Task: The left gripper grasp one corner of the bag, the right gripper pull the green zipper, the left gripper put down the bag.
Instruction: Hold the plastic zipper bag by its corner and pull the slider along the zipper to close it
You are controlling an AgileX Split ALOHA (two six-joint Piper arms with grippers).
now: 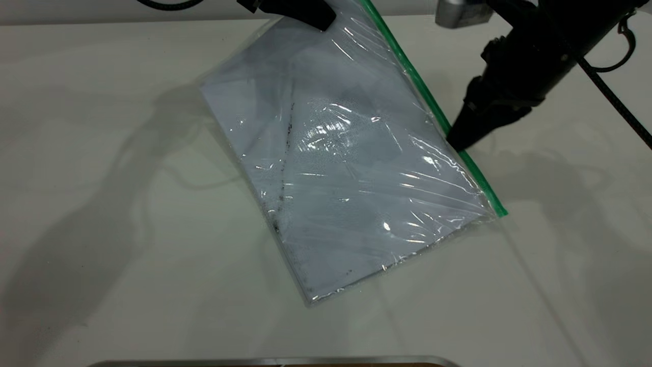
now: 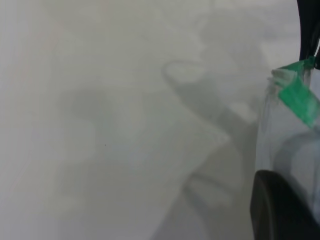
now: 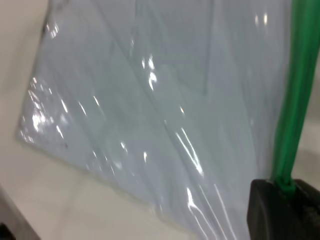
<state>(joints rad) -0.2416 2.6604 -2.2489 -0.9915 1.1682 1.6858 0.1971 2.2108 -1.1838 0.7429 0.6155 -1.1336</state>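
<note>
Bag [image 1: 351, 168]: clear, crinkled, white paper inside, dark speckled crease; top corner lifted, bottom edge on the surface [image 1: 102, 204].
Zipper [image 1: 433, 107]: bright green strip down the right-hand edge.
Left hand [image 1: 305, 12]: clamped on the top corner.
Right hand [image 1: 461, 140]: pinched the zipper midway.

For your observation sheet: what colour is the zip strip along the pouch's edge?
Bright green; the zip strip along the pouch shows best in the exterior view.

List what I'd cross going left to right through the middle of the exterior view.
Bare white table → clear plastic bag with white paper inside → its green zipper strip → long black tapered right gripper, clamped on that strip.
</note>
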